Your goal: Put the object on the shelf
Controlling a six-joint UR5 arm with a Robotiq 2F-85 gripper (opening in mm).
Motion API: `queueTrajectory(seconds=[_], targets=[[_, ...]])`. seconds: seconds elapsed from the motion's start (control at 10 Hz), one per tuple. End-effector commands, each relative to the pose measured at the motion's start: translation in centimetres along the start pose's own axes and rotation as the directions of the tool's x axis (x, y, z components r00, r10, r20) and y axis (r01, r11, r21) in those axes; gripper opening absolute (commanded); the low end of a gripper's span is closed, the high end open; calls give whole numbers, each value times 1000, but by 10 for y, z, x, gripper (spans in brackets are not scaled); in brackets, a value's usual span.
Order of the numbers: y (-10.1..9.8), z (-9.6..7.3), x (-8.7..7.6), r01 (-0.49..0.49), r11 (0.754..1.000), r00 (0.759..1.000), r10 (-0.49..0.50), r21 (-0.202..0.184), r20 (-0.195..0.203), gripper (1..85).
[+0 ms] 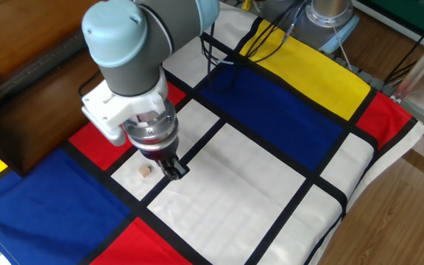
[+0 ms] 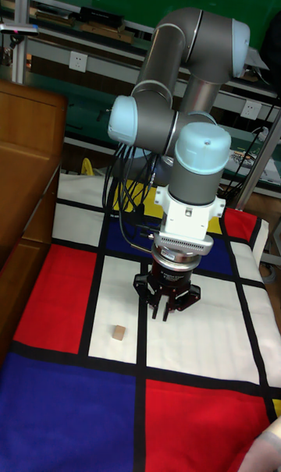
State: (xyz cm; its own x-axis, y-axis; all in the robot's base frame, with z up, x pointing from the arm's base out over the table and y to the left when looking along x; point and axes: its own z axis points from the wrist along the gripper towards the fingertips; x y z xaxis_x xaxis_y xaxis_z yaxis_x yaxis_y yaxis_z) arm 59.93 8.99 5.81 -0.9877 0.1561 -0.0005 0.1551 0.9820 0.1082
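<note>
Your gripper (image 1: 175, 171) hangs with its fingers (image 2: 166, 310) drawn nearly together, holding nothing. The cube (image 1: 146, 171) lies apart from them on a white cloth panel, just beside the fingertips on the side toward the shelf (image 1: 20, 96). Being a cube, it presents no long axis to align with.

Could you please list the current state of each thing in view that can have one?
Claw: empty, fingers close together, hovering low over the cloth beside the cube, not touching it.
Wooden cube: resting free on a white square of the cloth, not gripped.
Shelf: no cube on it yet.
Checked cloth: spread flat over the table.
</note>
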Motion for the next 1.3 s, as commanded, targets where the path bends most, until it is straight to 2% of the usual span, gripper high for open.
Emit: queueTrajectory(seconds=[0.0, 0.2, 0.3, 0.4, 0.5, 0.7, 0.8, 1.0, 1.1, 1.2], targets=[[5, 1, -4, -18, 1000, 1000, 18, 5, 19, 227], [-5, 1, -3, -34, 998, 999, 33, 46, 21, 213], [-5, 0, -6, -42, 998, 999, 40, 52, 30, 213], [-2, -1, -7, -51, 997, 998, 49, 52, 32, 213], [1, -3, -13, -54, 997, 997, 51, 55, 52, 213], [8, -7, -17, -64, 997, 996, 62, 44, 56, 197], [11, -8, -16, -54, 998, 997, 52, 35, 51, 197], [0, -13, -14, -17, 998, 1000, 16, 61, 27, 193], [4, -15, -14, 1, 999, 1000, -2, 47, 19, 193], [9, -18, -7, -12, 999, 1000, 12, 41, -10, 193]])
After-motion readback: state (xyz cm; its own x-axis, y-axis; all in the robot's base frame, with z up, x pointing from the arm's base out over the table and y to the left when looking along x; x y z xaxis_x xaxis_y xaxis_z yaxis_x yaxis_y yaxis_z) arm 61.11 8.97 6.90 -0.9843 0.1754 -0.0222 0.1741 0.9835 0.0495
